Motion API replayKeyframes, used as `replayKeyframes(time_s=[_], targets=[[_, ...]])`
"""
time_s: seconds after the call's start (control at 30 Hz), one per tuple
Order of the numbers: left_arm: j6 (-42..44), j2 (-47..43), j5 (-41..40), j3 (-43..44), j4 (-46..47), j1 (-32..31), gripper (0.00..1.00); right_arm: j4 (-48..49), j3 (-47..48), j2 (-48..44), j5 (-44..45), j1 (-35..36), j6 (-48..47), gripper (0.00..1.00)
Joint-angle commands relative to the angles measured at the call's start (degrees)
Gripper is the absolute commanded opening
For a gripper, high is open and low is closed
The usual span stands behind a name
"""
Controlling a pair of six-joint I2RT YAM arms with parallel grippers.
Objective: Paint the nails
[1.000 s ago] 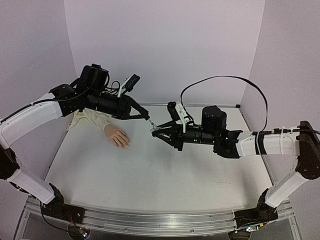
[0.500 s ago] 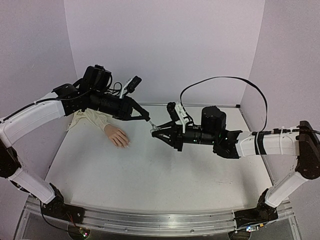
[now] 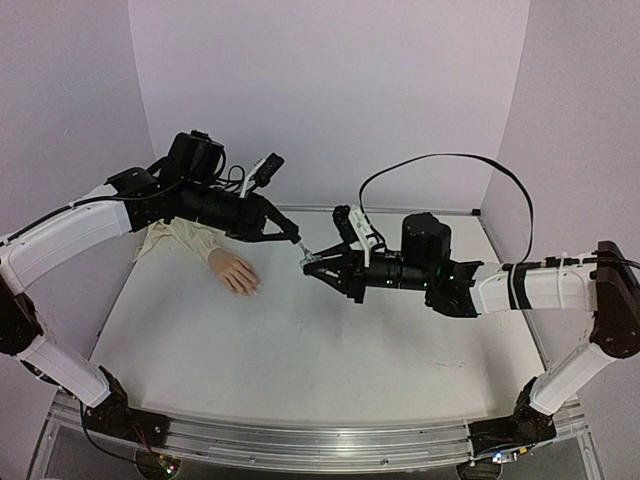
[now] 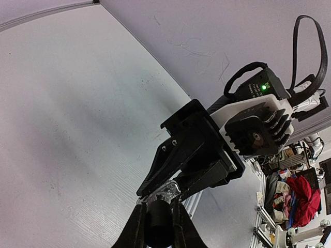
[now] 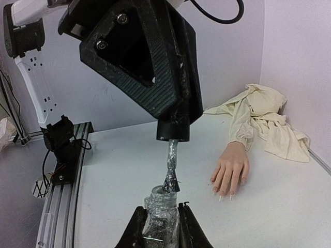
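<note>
Almost nothing has moved over the last second: the left arm's wrist has shifted slightly, and both pincers remain tip to tip above the bench (image 3: 300, 345).

**Pincer state**
- The left pincer (image 3: 295, 238) is closed on the black brush cap (image 5: 173, 130). The brush (image 5: 170, 173) hangs from the cap, its tip at the mouth of the polish bottle (image 5: 159, 209).
- The right pincer (image 3: 309, 262) is closed on the polish bottle and holds it upright.

**Location of the work**
- The mannequin hand (image 3: 235, 272) lies palm down on the bench, between 8 and 9 o'clock of the two pincers in the top view.
- The nails (image 5: 221, 195) point toward the near edge. No polish is discernible on them at this size.
- The cream sleeve (image 3: 180, 238) trails off toward 10 o'clock.

**Hazards**
- A brush lifted off-axis is likely to scrape the bottle neck and flick polish onto the bench.
- A tilt of the right wrist risks a spill, since the bottle is uncapped.
- An overloaded brush may drip on the way to the hand.
- The hand appears unfixed. Sideways brush pressure could slide it and smear the fingers.

**Surroundings and obstructions**
- The path from bottle to nails is open.
- The right arm's cable (image 3: 440, 158) loops at 2 o'clock, well apart.
- The left arm's own body overhangs the sleeve, so its approach to the nails is cramped.
</note>
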Motion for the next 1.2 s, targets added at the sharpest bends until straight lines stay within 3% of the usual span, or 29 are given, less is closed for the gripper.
replayKeyframes(time_s=[0.0,1.17], targets=[[1.2,-0.3,0.2,3.3,1.2,-0.6,0.00,4.7,2.5,-0.3,0.1,0.4,0.2,0.00],[3.1,0.9,-1.9,4.0,-1.2,-2.3,0.00,4.7,2.8,-0.6,-0.1,0.4,0.2,0.00]])
